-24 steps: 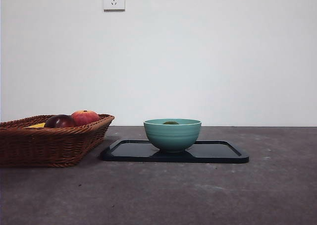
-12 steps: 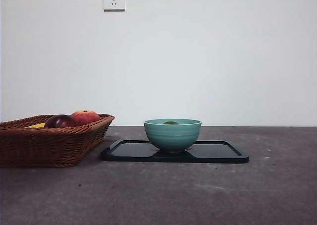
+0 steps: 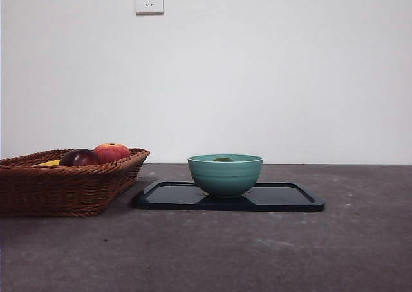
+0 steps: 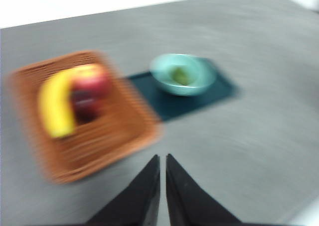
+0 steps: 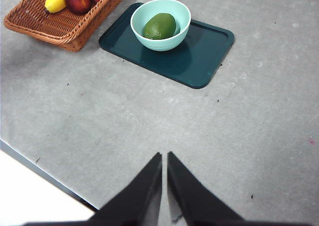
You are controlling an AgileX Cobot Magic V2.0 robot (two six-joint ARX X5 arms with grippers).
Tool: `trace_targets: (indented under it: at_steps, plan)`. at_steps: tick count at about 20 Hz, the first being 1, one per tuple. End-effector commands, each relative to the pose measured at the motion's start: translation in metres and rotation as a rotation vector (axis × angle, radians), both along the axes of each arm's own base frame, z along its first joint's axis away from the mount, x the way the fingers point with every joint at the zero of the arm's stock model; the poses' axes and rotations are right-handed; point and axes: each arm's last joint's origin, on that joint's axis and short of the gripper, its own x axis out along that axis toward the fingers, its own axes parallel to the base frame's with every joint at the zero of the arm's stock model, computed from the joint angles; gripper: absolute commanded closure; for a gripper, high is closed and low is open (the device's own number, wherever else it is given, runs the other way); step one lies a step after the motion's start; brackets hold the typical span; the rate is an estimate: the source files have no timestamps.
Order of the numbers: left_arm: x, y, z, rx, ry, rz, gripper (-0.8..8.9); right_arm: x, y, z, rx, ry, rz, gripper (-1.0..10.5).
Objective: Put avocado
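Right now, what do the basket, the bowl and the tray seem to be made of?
The basket looks like woven brown wicker, its strands visible. The bowl seems glazed ceramic, teal with faint ridges and a soft sheen, though plastic is possible. The tray appears dark, smooth plastic or lacquer, glossy enough to mirror the bowl.

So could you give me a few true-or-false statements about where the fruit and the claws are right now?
1. The avocado lies in the teal bowl. True.
2. The bowl stands on the bare table. False: it stands on the dark tray.
3. The banana is in the wicker basket. True.
4. The right claw holds the avocado. False: it is shut on nothing, away from the bowl.
5. The left claw is wide open. False: it is shut.
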Motion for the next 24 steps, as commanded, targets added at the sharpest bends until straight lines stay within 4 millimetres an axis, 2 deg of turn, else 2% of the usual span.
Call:
trace_targets:
  at_steps: [1,3,5,7,10,14,16,19,24]
  plan:
    - [0.007,0.004,-0.005,0.016,0.011,0.159,7.95,0.000,0.000,0.003,0.009,-0.014,0.009,9.4]
    - [0.019,0.006,-0.015,0.055,-0.014,0.278,7.95,0.000,0.000,0.003,0.009,-0.014,0.009,9.4]
    - [0.040,0.008,-0.033,0.094,-0.098,0.367,7.95,0.000,0.000,0.003,0.009,-0.014,0.009,9.4]
    - [0.060,0.010,-0.058,0.057,-0.188,0.391,7.95,0.000,0.000,0.003,0.009,-0.014,0.009,9.4]
    - [0.078,0.014,-0.098,0.047,-0.230,0.447,7.95,0.000,0.000,0.003,0.009,-0.014,0.009,9.4]
    - [0.080,0.019,-0.150,0.019,-0.262,0.489,7.95,0.000,0.000,0.003,0.009,-0.014,0.009,9.4]
    - [0.076,0.021,-0.168,0.013,-0.253,0.497,7.95,0.000,0.000,0.003,0.009,-0.014,0.009,9.4]
    - [0.072,0.020,-0.184,-0.004,-0.256,0.454,7.95,0.000,0.000,0.003,0.009,-0.014,0.009,9.4]
    - [0.068,0.018,-0.195,-0.020,-0.240,0.394,7.95,0.000,0.000,0.003,0.009,-0.014,0.009,9.4]
